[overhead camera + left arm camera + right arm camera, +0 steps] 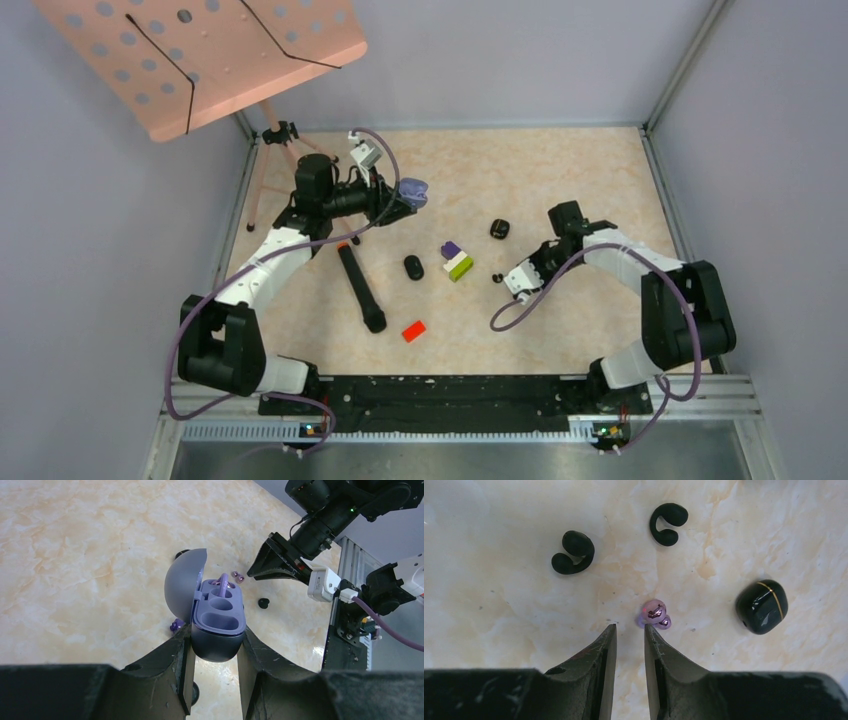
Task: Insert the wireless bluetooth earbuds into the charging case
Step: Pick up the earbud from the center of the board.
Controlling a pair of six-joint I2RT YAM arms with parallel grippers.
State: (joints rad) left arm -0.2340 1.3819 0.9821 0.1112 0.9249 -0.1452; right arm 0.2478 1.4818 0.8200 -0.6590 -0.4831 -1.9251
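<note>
1. The left claw (216,632) is gripping the purple charging case (218,625) by its lower shell, one finger on each side. The lid is standing open and swung to the left in that wrist view.
2. One pale purple earbud (222,582) is already sitting in the well farthest from the left claw. The well nearest the claw is looking empty.
3. The right claw (630,629) is hanging low over the table (499,630). Its jaws are only narrowly apart and it is holding nothing.
4. The loose purple earbud (655,614) is lying on the table just ahead of the right claw's tips. It is offset toward the finger on the right of the wrist view, outside the gap. Whether it is touching that fingertip cannot be told.
5. Its two lobes are slanting across the claw's line of approach, the larger one farther from the tip. It is too small to read its axis more finely.
6. The right claw is much the nearer to this bud. The left claw, with the case, is standing well apart from it.
7. Two black earbuds (573,552) are lying farther ahead of the right claw, and a black case (762,606) is sitting off to its right side.
8. As a judgement, the pickup is turning on that sideways offset: the right claw probably needs to open wider and shift toward the bud before closing.
</note>
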